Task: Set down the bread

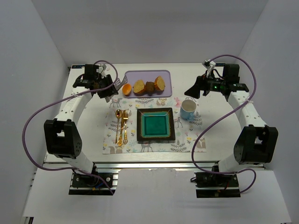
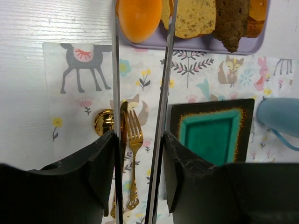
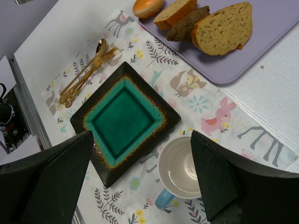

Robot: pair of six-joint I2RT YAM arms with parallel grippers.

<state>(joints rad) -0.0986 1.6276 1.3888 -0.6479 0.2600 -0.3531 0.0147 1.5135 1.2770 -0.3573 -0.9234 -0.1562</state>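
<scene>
The bread (image 1: 126, 88) is a small orange bun at the left end of the lavender tray (image 1: 166, 75). In the left wrist view the bun (image 2: 139, 16) lies between the long thin arms of the metal tongs in my left gripper, with a sliver of room on its right side. My left gripper (image 1: 115, 89) is part open around the tongs, well above the tray's left edge. My right gripper (image 1: 192, 91) is open wide and empty, above the blue cup (image 1: 188, 109). In the right wrist view the bun (image 3: 148, 7) is at the top edge, far from my right gripper (image 3: 140, 135).
Two tan bread slices (image 1: 139, 87) (image 1: 160, 84) and a dark brown lump (image 1: 149, 87) share the tray. A teal square plate (image 1: 156, 125) with a dark rim sits on the patterned placemat (image 1: 187, 140). Gold cutlery (image 1: 121, 126) lies left of the plate.
</scene>
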